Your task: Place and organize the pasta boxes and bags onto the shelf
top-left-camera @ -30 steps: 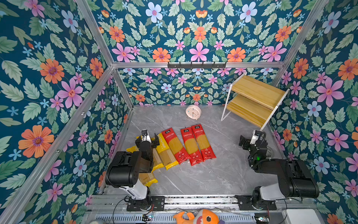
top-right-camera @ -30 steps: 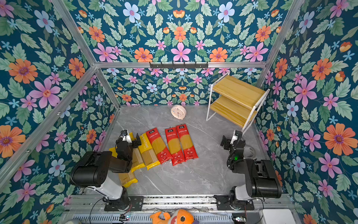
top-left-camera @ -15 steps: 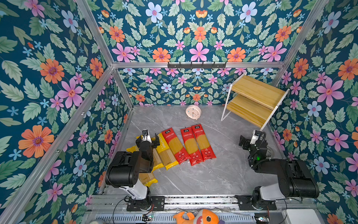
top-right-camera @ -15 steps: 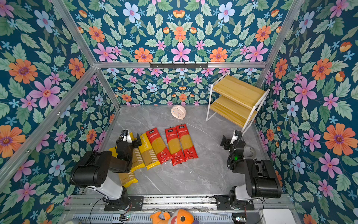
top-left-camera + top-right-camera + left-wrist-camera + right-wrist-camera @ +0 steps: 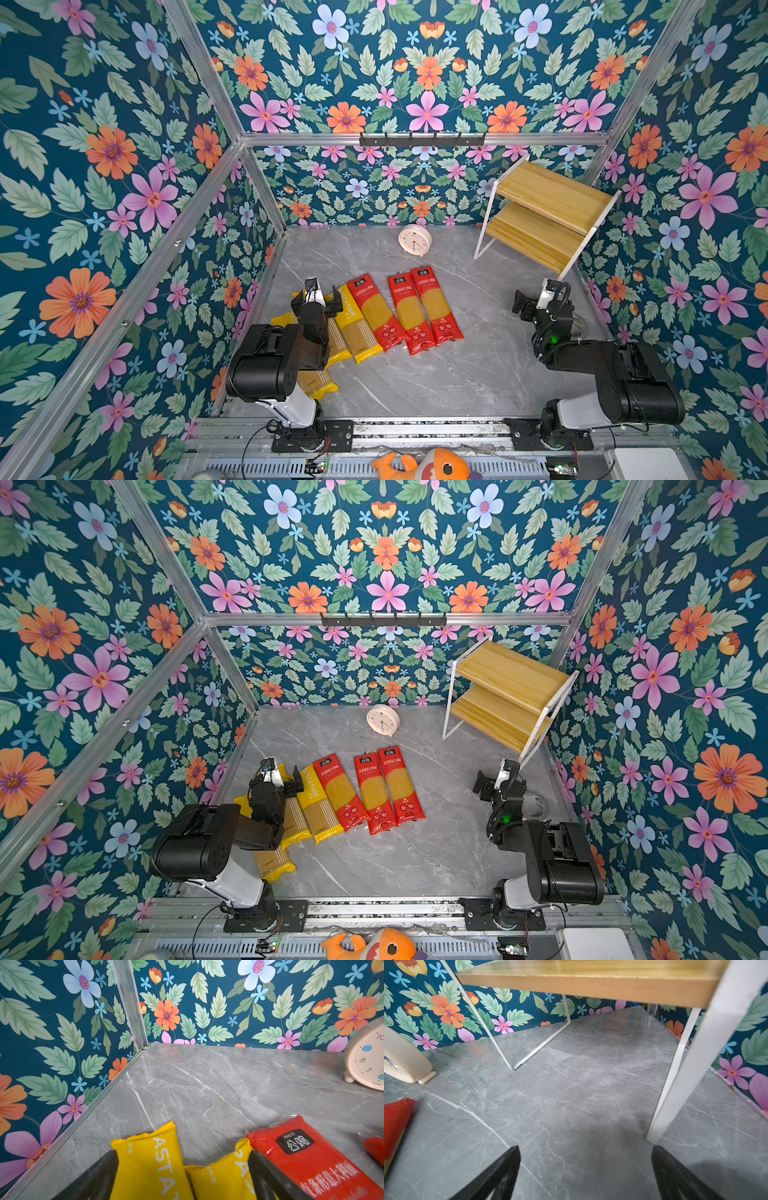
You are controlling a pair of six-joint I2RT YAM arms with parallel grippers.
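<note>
Step in hand: first pick, by my read. Nothing was shelved: both boards of the shelf point(image 5: 552, 195) were bare, at 1 o'clock of the surface point(image 5: 478, 374).

All six packets lay flat side by side, three yellow PASTATIME packets point(image 5: 353, 328) at 9 o'clock of the three red spaghetti packets point(image 5: 409, 311).

Left end effector point(image 5: 316, 301) was released and empty, jaws wide over the far ends of two yellow packets. I couldn't tell whether it touched them. Red ones sat at its 3 o'clock.

Right end effector point(image 5: 585, 1155) was released and empty, just beside the shelf's near leg, with the packets well apart at its 9 o'clock.

Next move calls for dropping the left jaws around one yellow packet — not both — then closing. A long, floppy bag will likely sag.
</note>
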